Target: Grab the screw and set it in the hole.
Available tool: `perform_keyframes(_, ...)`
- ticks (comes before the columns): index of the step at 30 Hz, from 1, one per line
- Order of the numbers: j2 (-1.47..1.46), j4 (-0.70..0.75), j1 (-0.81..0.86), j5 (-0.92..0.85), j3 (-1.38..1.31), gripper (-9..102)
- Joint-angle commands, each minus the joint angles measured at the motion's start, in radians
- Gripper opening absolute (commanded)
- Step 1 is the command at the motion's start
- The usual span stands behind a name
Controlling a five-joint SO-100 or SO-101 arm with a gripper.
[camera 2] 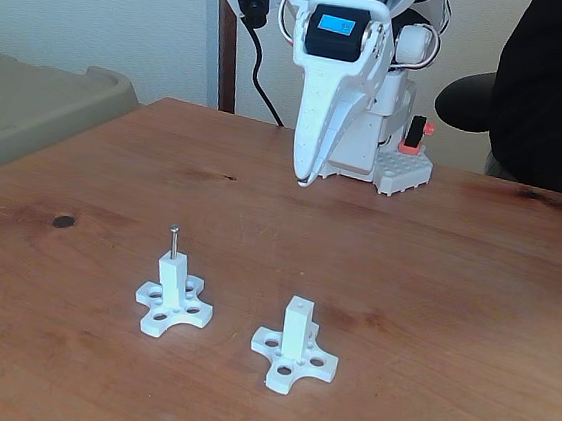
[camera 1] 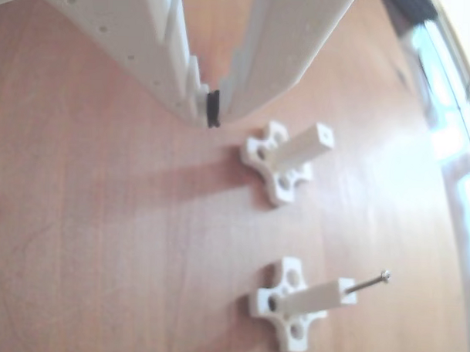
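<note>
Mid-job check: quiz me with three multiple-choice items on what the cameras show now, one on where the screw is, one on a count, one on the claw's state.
1. Where is the screw?
A. in the claw
B. flat on the table
C. standing in the hole of the left post in the fixed view

2. How many white posts stand on the table?
A. one
B. two
C. three

3. The claw is:
A. shut, holding nothing
B. gripping the screw
C. wide open

Answers: 1 C, its shaft rises from that post's top; 2 B, a second post stands beside it; 3 A, tips meet, nothing between.

Warm, smooth wood-grain table [camera 2: 434,287], faintly glossy; both posts [camera 2: 296,325] matt white plastic; the screw [camera 1: 368,283] thin shiny metal; the gripper [camera 1: 212,117] white plastic, black pad.
</note>
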Motion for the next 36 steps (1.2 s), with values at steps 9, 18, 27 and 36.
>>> perform_keyframes(9, 0.011, 0.044, -0.012, -0.018, 0.011, -4)
perform_keyframes(18, -0.020, 0.026, -0.012, -0.021, 0.006, -4)
perform_keyframes(27, -0.129, -0.012, -0.015, -0.034, -0.063, -4)
perform_keyframes(36, -0.325, -0.040, -0.018, -0.028, -0.212, -4)
